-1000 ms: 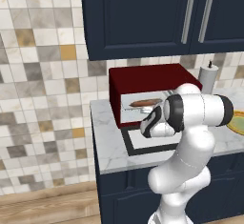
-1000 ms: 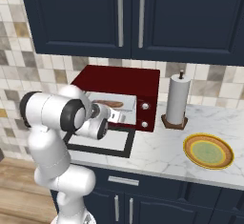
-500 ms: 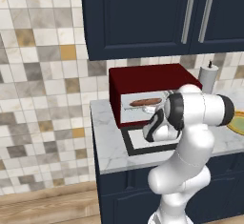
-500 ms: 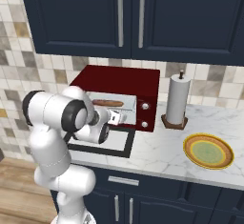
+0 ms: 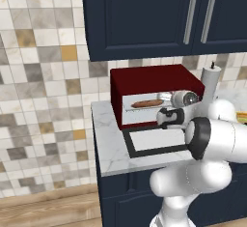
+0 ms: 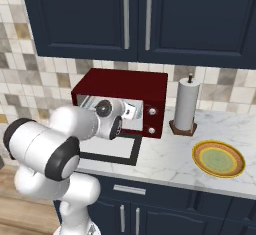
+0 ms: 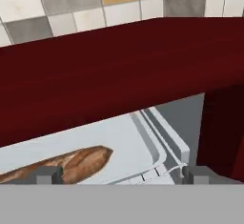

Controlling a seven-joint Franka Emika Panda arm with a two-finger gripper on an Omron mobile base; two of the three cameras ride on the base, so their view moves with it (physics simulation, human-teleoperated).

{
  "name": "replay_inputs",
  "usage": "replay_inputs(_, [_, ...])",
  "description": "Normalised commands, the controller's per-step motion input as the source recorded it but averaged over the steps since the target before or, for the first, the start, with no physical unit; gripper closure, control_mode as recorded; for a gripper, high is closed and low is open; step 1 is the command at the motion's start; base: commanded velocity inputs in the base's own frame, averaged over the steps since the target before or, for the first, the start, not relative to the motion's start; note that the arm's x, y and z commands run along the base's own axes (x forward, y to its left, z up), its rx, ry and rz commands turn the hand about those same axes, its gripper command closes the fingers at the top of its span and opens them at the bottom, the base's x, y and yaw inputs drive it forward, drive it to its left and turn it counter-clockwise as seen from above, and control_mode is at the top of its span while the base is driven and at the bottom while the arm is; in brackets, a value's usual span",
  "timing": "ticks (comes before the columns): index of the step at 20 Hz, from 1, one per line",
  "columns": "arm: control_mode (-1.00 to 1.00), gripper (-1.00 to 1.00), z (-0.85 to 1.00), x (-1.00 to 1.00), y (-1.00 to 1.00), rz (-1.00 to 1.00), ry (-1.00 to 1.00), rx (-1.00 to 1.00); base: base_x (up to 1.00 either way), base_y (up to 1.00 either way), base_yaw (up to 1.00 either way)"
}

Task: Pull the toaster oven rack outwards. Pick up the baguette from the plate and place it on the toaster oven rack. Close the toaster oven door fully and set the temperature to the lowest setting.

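The dark red toaster oven [image 5: 154, 82] [image 6: 120, 85] stands on the counter. Its black-framed door [image 5: 155, 142] [image 6: 111, 149] is folded down flat in front of it. The pale grey rack [image 7: 114, 144] [image 5: 144, 109] sits in the cavity, and the golden-brown baguette [image 5: 147, 104] [image 7: 71, 163] lies on it. My gripper [image 5: 162, 117] [image 6: 133, 112] [image 7: 123, 175] hovers just above the door at the cavity's mouth. It is open and holds nothing, and its fingertips [image 7: 48, 174] are at the rack's front edge, to the right of the baguette. The yellow-orange plate [image 6: 219, 158] lies bare at the right.
Two white knobs [image 6: 152, 112] sit on the oven's red side panel. A paper towel roll [image 6: 185, 104] [image 5: 210, 83] stands right of the oven. Dark blue wall cabinets [image 6: 135, 14] hang above. My own arm [image 5: 212, 139] crowds the counter's front edge.
My hand has drifted a little up and to the right before the oven mouth, jaws staying wide. The baguette has stayed on the rack.
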Motion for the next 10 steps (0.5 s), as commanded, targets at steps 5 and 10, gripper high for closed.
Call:
replay_inputs(5, [-1.00, -1.00, 0.80, -0.36, -0.32, -0.03, 0.25, 0.00, 0.00, 0.00, 0.00])
replay_inputs(10, [-1.00, -1.00, 0.27, -0.55, -0.33, -0.01, 0.11, 0.00, 0.00, 0.00, 0.00])
